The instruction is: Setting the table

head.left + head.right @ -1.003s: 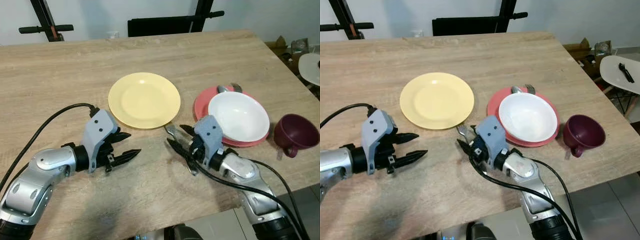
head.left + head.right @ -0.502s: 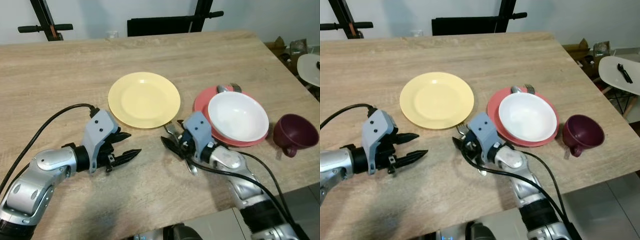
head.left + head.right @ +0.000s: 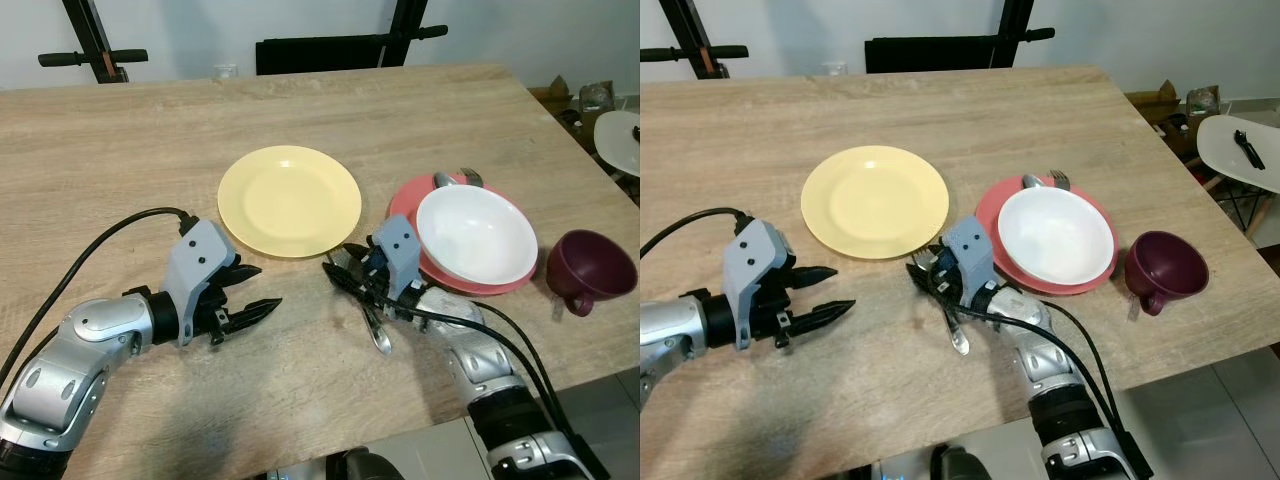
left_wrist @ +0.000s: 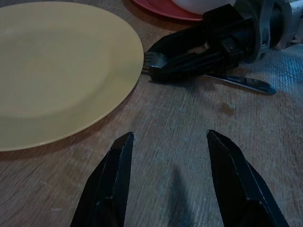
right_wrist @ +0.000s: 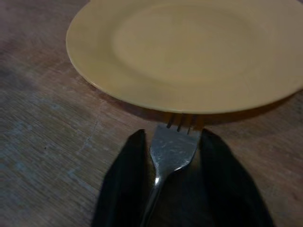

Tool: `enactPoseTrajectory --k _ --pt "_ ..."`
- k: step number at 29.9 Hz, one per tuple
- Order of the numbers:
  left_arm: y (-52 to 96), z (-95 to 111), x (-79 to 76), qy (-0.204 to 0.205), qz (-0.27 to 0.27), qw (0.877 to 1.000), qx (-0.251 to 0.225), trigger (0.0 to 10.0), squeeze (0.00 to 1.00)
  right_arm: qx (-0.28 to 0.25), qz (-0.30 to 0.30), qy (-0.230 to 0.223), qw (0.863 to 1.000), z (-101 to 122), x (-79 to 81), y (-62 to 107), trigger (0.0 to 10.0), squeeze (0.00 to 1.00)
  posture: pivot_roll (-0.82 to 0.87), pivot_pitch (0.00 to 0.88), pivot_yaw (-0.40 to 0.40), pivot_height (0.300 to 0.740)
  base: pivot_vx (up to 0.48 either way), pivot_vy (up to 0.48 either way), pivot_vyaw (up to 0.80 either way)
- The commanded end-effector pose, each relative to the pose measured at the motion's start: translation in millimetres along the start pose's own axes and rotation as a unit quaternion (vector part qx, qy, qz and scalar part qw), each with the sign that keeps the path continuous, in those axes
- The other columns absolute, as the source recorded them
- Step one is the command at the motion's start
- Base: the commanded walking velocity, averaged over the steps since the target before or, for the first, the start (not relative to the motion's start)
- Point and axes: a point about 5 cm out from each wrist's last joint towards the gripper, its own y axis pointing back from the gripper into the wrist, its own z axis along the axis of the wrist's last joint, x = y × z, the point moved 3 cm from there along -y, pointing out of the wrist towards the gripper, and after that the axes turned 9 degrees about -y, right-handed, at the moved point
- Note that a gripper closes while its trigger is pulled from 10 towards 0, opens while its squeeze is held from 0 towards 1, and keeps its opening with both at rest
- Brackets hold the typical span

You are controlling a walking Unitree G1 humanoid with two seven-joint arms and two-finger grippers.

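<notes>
Bowl [image 3: 476, 236] on red plate [image 3: 405, 203]; right fingers [image 5: 218, 179] pinch fork [image 5: 170, 153], left fingers [image 4: 116, 177] spread.

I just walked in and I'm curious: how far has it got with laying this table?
Done: a yellow plate lies on the table. In hand: the right gripper straddles a fork whose tines point at that plate's rim; its handle rests on the wood. The left gripper waits open nearby. Left: the white bowl, red plate and maroon cup sit bunched together.

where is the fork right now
The fork lies on the table just right of the yellow plate, its head between the right gripper's fingers.
</notes>
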Motion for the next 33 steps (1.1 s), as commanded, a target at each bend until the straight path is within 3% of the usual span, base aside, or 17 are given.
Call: enactPoseTrajectory --k 1,3,9,16,18,19,20,23,25,28,33 --pt "-1.0 -4 -3.9 0.003 -0.005 1.000 0.009 10.0 0.00 0.056 -0.001 -0.050 0.997 -34 1.9 6.6 0.0 0.00 -0.04 0.125 0.012 0.740 0.000 0.000 0.00" --pt "-1.7 -4 -4.0 0.003 -0.005 1.000 0.008 10.0 0.00 0.047 0.003 -0.068 0.997 -33 2.8 7.1 0.0 0.00 -0.04 0.124 0.012 0.740 0.000 0.000 0.00" --pt "-2.1 -5 -3.6 0.003 -0.005 1.000 0.008 10.0 0.00 0.038 0.019 -0.065 0.997 -29 8.1 6.7 0.0 0.00 -0.04 0.126 0.011 0.740 0.000 0.000 0.00" --pt "-3.2 -6 -1.8 0.005 0.012 1.000 0.006 10.0 0.00 -0.006 0.029 -0.058 0.998 -5 15.1 9.0 0.0 0.00 -0.04 0.131 0.009 0.740 0.000 0.000 0.00" --pt "-6.3 -5 4.1 0.011 0.045 0.999 0.002 10.0 0.00 -0.042 0.020 -0.063 0.997 12 17.8 15.7 0.0 0.00 -0.04 0.135 0.008 0.740 0.000 0.000 0.00" --pt "-7.6 -5 7.7 0.014 0.063 0.998 -0.001 10.0 0.00 -0.059 0.017 -0.066 0.996 21 19.8 20.3 2.4 0.00 -0.05 0.136 0.009 0.740 0.000 0.000 0.00" --pt "-8.7 -4 10.6 0.018 0.078 0.997 -0.003 10.0 0.00 -0.072 0.014 -0.069 0.995 27 21.7 24.6 10.0 0.00 -0.05 0.139 0.010 0.740 0.000 0.000 0.00" --pt "-9.9 -3 13.8 0.025 0.095 0.995 -0.007 10.0 0.00 -0.092 0.011 -0.078 0.993 36 24.9 31.8 10.0 0.00 -0.05 0.140 0.013 0.740 0.000 0.000 0.00" --pt "-12.0 1 17.6 0.041 0.115 0.992 -0.018 10.0 0.00 -0.129 -0.001 -0.093 0.987 52 30.6 47.9 10.0 0.00 -0.06 0.145 0.020 0.740 0.000 0.000 0.00" --pt "-12.6 2 18.9 0.051 0.119 0.991 -0.023 10.0 0.00 -0.152 -0.009 -0.106 0.983 62 33.9 57.2 10.0 0.00 -0.07 0.145 0.022 0.740 0.000 0.000 0.00" --pt "-14.6 3 17.4 0.052 0.117 0.992 -0.023 10.0 0.00 -0.187 -0.017 -0.122 0.974 80 35.5 62.5 10.0 0.00 -0.07 0.150 0.032 0.740 0.000 0.000 0.00"
